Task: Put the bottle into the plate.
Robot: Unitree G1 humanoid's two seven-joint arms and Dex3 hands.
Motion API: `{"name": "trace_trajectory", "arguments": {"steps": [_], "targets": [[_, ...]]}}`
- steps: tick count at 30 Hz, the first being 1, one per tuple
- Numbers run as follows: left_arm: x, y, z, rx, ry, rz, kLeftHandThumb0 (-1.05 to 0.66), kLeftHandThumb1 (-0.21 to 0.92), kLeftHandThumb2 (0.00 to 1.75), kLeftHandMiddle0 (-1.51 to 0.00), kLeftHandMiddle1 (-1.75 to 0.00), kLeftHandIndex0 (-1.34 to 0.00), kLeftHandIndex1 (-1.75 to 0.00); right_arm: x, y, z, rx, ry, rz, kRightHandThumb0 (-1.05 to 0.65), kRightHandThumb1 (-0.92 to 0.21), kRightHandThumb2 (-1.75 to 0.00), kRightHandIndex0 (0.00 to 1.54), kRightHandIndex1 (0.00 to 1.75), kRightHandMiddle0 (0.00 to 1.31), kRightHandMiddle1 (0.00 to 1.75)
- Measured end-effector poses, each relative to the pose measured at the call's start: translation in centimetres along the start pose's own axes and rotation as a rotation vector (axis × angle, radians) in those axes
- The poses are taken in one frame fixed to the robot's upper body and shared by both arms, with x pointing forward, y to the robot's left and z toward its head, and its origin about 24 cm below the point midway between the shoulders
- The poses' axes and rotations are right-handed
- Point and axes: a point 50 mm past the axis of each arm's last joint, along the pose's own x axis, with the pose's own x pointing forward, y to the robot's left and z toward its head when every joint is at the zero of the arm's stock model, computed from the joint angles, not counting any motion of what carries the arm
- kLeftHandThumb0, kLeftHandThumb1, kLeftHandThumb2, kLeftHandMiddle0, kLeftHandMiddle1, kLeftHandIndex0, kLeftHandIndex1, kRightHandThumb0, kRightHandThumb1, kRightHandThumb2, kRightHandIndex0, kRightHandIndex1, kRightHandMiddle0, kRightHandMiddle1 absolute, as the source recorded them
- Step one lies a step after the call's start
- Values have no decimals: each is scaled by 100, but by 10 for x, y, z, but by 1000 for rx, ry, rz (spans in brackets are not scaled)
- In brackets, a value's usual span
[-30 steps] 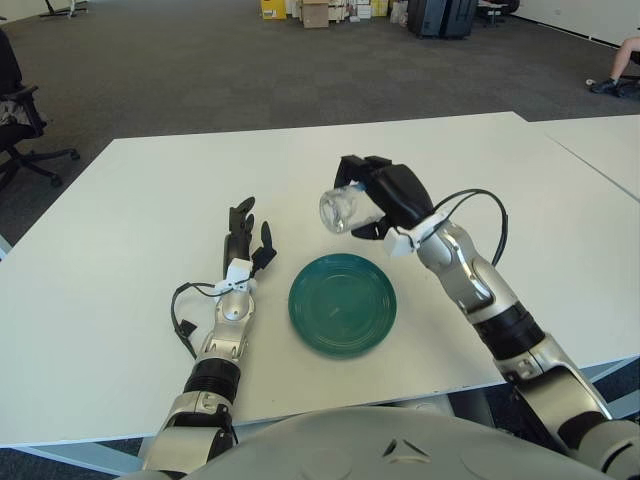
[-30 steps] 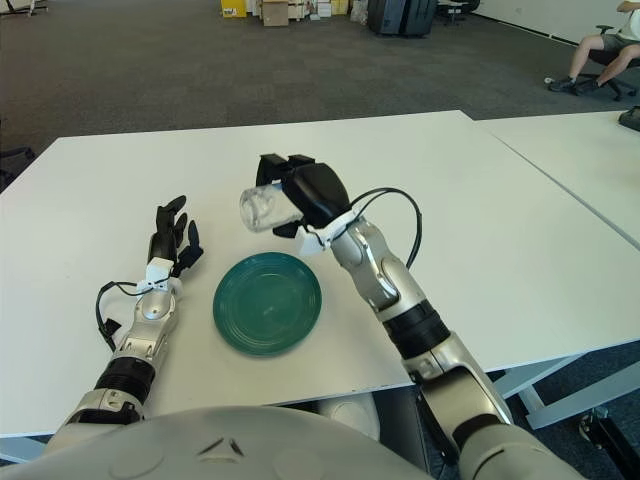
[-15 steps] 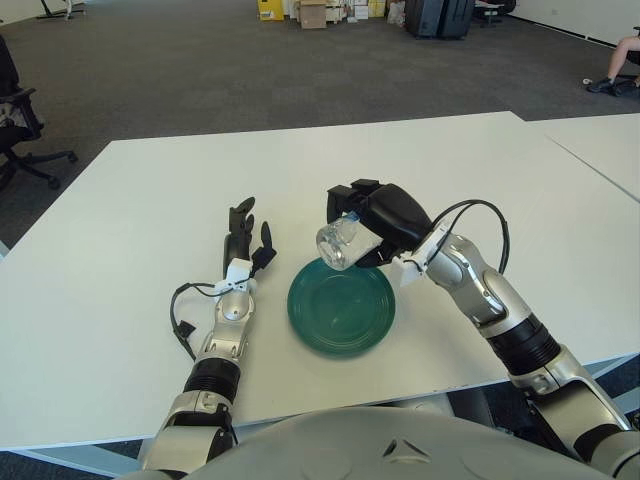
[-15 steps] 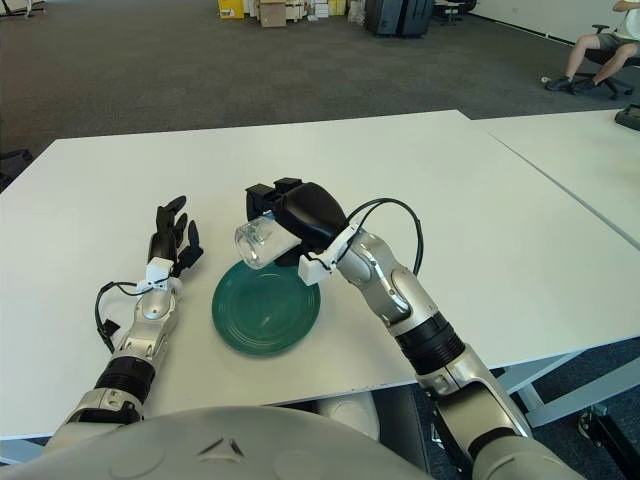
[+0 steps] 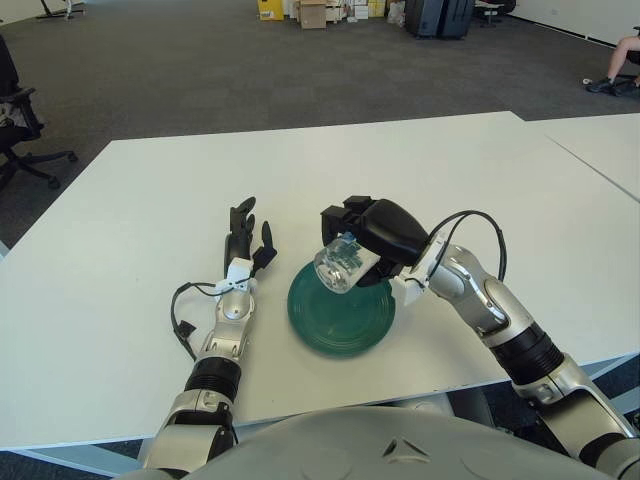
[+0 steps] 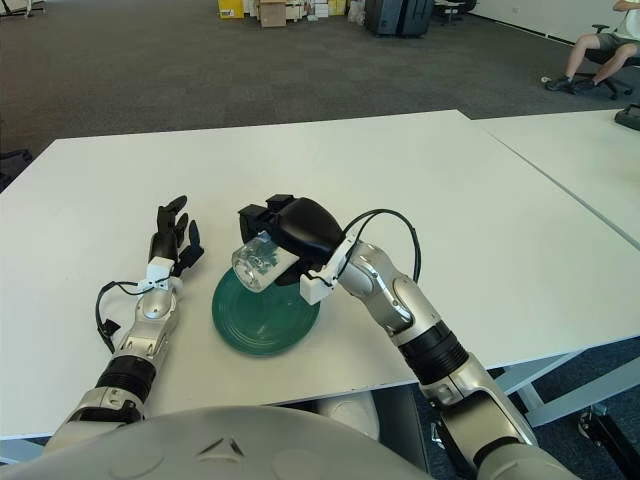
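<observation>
two hands are showing over the white table point(image 5: 130, 330), and only one of them is doing any work. nearest the camera, the left arm is stretching forward along the tabletop, a black cable point(image 5: 183, 312) looping beside its wrist. the left hand point(image 5: 243, 240) is showing just left of the green plate point(image 5: 340, 320), its dark fingers point(image 5: 240, 213) spread and pointing away, gripping nothing.

the plate is sitting flat on the table near the front edge, its round dish facing up. right over its far left rim, the right hand point(image 5: 372, 236) is reaching in from the right, its black fingers curled tight around a clear bottle point(image 5: 337, 265). the bottle is tilting, its round base pointing toward the camera and down at the plate, the hand wrapping its upper part. whether the base is touching the plate or hanging just above it is not something these views are settling. the silver right forearm point(image 5: 478, 300) is angling back toward the lower right, a black cable arcing over it.

farther off, the table is running away to its far edge, a second white table point(image 5: 600, 140) is sitting beside it to the right, and grey carpet point(image 5: 200, 70) is spreading beyond, with boxes point(image 5: 315, 12) standing at the back of the room.
</observation>
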Motion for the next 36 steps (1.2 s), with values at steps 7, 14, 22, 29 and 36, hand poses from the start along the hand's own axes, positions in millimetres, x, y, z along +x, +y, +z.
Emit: {"name": "trace_trajectory", "arguments": {"steps": [7, 14, 22, 29, 36], "targets": [[0, 0, 0, -11, 3, 2, -73, 92, 83, -40, -1, 0, -80, 0, 1, 2, -3, -18, 11, 0, -15, -149, 77, 165, 51, 175], [0, 0, 0, -14, 3, 0, -72, 92, 83, -41, -2, 0, -81, 0, 3, 1, -9, -20, 27, 0, -15, -149, 77, 164, 52, 175], [1, 0, 0, -18, 3, 1, -72, 92, 84, -41, -1, 0, -81, 0, 14, 0, -13, -22, 71, 0, -14, -150, 77, 166, 52, 175], [1, -1, 1, -22, 3, 1, -72, 92, 84, -41, -2, 0, -81, 0, 23, -1, -26, -26, 91, 0, -14, -150, 77, 167, 52, 175], [1, -2, 1, -27, 4, 0, -73, 92, 84, -41, -1, 0, -81, -1, 28, -5, -36, -15, 86, 0, -14, -150, 77, 166, 52, 175]]}}
